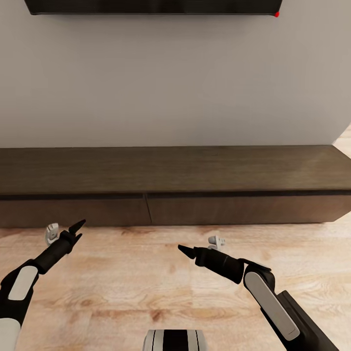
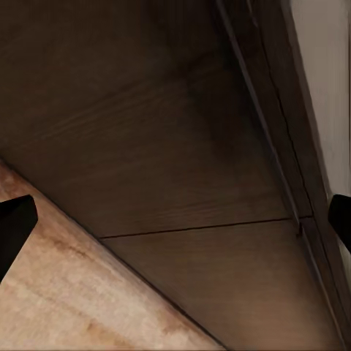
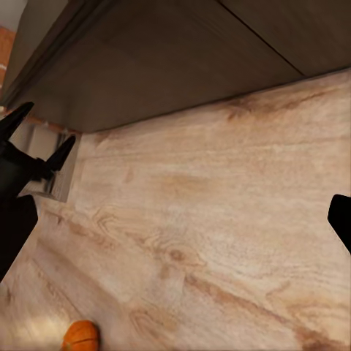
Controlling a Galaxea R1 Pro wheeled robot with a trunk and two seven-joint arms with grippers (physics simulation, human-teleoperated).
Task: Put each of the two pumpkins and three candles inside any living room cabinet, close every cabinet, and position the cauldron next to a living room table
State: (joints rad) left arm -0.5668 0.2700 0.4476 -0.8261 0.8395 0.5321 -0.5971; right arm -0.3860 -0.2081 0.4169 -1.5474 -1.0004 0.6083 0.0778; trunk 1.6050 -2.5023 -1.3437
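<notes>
Left gripper (image 1: 77,231): lower left of the head view, black fingers spread apart and holding nothing, tips aimed at the cabinet front. In the left wrist view its fingertips (image 2: 14,223) sit at the two side edges with a wide gap between them.

Right gripper (image 1: 187,251): lower centre-right of the head view, pointing toward frame left. The head view shows it as a single point, so that view does not settle its state; in the right wrist view the fingertips (image 3: 341,216) stand far apart at the frame edges, so I judge it open and empty.

Cabinet (image 1: 195,170): long dark-brown unit across the middle of the head view, against the pale wall. Both front panels visible look flush and shut, with a thin seam (image 1: 146,209) between them just left of centre.

Pumpkin (image 3: 80,335): one orange, ribbed pumpkin at the bottom edge of the right wrist view, on the floor (image 1: 146,282), apart from the cabinet.

Done so far: nothing I can confirm; what is inside the cabinet is hidden.

Left to do: at least this pumpkin has to go in, which calls for opening a panel, then closing it. Candles, second pumpkin and cauldron: status cannot be judged here.

Surroundings: dark screen (image 1: 151,6) at the top edge of the head view.
</notes>
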